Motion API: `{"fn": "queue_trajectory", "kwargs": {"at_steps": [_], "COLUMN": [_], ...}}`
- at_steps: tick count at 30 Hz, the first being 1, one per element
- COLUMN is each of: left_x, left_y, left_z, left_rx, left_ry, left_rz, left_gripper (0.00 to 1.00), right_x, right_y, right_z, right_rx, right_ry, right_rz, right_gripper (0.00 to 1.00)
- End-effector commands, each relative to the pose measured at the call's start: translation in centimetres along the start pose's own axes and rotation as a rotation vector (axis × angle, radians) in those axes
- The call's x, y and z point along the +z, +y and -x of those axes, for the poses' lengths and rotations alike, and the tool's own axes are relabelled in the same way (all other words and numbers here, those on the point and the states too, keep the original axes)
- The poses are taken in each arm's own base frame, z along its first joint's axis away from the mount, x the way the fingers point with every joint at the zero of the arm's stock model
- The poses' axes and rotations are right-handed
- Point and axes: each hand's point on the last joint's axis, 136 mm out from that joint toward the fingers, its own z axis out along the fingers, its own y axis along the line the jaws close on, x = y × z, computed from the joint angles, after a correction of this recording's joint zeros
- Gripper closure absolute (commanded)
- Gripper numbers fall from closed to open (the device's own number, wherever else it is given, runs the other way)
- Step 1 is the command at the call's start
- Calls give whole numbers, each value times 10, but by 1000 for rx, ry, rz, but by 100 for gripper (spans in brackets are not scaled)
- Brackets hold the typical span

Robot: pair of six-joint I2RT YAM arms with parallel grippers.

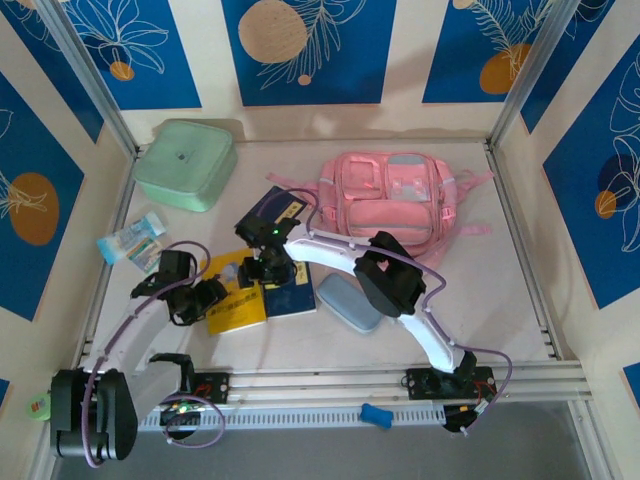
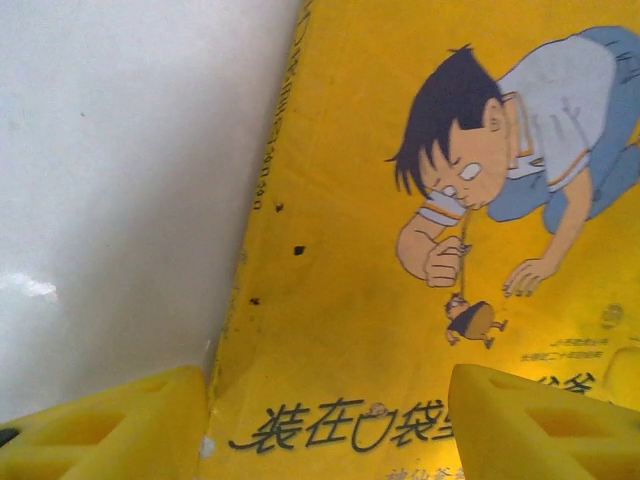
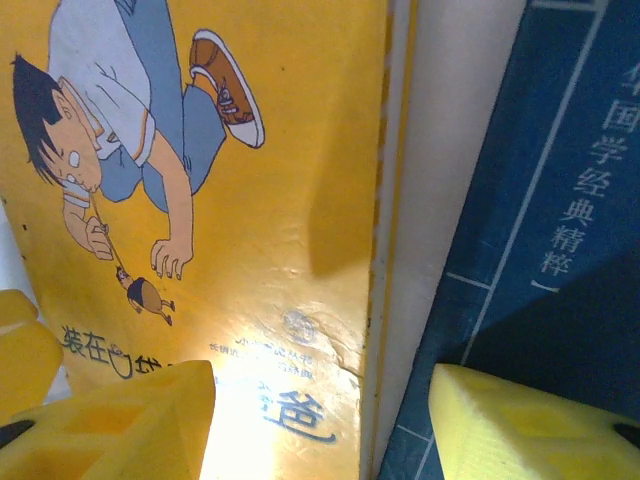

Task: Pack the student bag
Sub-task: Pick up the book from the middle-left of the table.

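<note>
My left gripper [image 2: 330,428] and right gripper [image 3: 322,420] are hovering part-open, gripping nothing, over the yellow cartoon book [image 2: 380,320] beside a dark blue book [image 3: 570,200]. Beyond, the pink student bag [image 1: 392,195] is lying flat on the table's [image 1: 500,300] far right side, its grey strips and front pockets facing up.

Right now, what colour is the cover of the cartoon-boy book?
Yellow; the book shows best in the left wrist view.

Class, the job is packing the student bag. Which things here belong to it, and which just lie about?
Probably for the job: student bag, yellow book, far blue book, near blue book, oval case, mint box, small packet.
Probably lying about: small blue piece on the front rail.
</note>
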Motion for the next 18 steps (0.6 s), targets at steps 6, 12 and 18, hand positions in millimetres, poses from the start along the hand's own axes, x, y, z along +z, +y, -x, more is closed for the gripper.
{"fn": "queue_trajectory", "kwargs": {"at_steps": [6,12,18], "left_x": [7,10,13], "left_y": [9,13,6], "left_z": [1,-2,-6], "left_rx": [3,3,-2], "left_ry": [-13,1,26], "left_rz": [17,28,-22], "left_gripper": [39,40,43], "right_x": [13,10,16], "right_y": [6,15,19], "right_z": [-6,-9,-7], "right_rx": [-28,-41,-19], "right_ry": [32,36,69], "right_rz": [-4,2,37], "right_gripper": [40,40,41]}}
